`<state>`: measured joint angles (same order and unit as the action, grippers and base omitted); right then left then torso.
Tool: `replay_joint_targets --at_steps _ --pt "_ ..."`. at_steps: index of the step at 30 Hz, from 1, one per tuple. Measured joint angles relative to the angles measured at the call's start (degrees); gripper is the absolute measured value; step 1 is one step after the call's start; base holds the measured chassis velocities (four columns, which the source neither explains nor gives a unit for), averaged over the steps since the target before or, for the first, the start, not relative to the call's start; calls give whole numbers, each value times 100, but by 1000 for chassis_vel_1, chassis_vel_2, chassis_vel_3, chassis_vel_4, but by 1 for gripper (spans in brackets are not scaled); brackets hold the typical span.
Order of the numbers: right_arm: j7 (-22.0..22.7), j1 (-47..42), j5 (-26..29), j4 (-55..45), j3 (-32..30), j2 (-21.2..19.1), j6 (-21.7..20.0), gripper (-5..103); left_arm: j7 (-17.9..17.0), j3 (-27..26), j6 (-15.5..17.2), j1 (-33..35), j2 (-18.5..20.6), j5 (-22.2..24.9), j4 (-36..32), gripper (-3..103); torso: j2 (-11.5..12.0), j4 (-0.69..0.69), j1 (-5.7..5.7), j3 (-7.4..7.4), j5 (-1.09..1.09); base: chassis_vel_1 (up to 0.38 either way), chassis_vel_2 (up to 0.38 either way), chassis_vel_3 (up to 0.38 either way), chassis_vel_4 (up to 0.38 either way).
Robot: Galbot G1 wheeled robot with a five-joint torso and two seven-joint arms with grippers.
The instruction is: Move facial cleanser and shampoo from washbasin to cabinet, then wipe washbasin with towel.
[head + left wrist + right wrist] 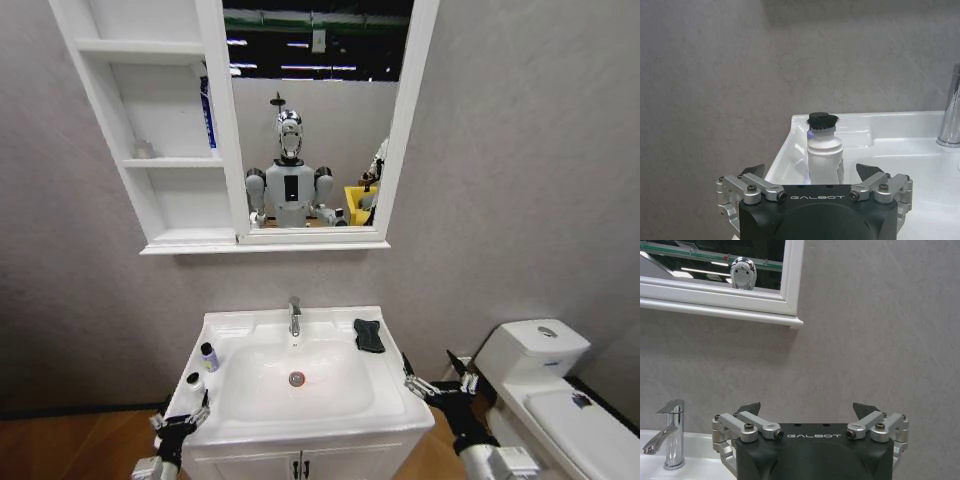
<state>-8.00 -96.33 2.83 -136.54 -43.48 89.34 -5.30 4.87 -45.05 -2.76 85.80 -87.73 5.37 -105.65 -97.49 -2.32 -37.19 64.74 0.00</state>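
Two small bottles, the facial cleanser and the shampoo, stand on the left rim of the white washbasin (232, 322); I cannot tell which is which. The nearer one is white with a black cap (195, 383) (824, 156). The one behind it has a dark cap and a purple label (209, 356). My left gripper (183, 418) (811, 171) is open at the basin's front left corner, just short of the white bottle. The dark towel (369, 335) lies on the right rim. My right gripper (430, 365) (807, 408) hangs open off the basin's right edge. The white cabinet (150, 185) hangs at the upper left.
A chrome faucet (294, 316) (670, 432) stands at the basin's back. A blue tube (207, 112) and a small object (143, 150) sit in the cabinet, beside the mirror (310, 120). A white toilet (545, 375) stands to the right. Vanity doors (300, 466) are below.
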Motion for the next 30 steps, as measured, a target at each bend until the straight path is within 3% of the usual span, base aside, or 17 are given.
replay_joint_targets --at_steps 7,13,14,16,17,19,20,22,28,30 --pt "1 48 82 99 -36 -59 42 100 -43 28 194 -168 15 -1 122 103 0 1 0 0 0 0 0 0 0" --pt "6 46 132 159 -77 -79 88 100 -39 90 311 -268 13 -30 127 79 0 0 0 0 0 0 0 0 0" --pt "6 46 132 159 -77 -79 88 100 -39 90 311 -268 13 -30 127 79 0 0 0 0 0 0 0 0 0" --pt "13 70 145 174 -87 -94 89 100 -41 90 326 -255 13 -31 77 68 0 0 0 0 0 0 0 0 0" --pt "13 70 145 174 -87 -94 89 100 -41 90 326 -255 13 -31 77 68 0 0 0 0 0 0 0 0 0" --pt "16 91 144 178 -70 -100 89 100 -40 82 329 -246 15 -21 49 57 0 1 0 0 0 0 0 0 0" --pt "16 91 144 178 -70 -100 89 100 -40 82 329 -246 15 -21 49 57 0 1 0 0 0 0 0 0 0" --pt "16 109 139 178 -43 -100 86 100 -39 68 328 -246 15 -13 7 46 0 1 0 0 0 0 0 0 0" --pt "20 146 116 179 -18 -98 71 100 -41 48 408 -142 37 80 -356 34 0 1 0 0 -1 0 0 0 0" --pt "21 154 98 192 13 -90 69 100 -188 76 792 -17 136 221 -962 34 0 1 0 0 1 0 0 0 0"
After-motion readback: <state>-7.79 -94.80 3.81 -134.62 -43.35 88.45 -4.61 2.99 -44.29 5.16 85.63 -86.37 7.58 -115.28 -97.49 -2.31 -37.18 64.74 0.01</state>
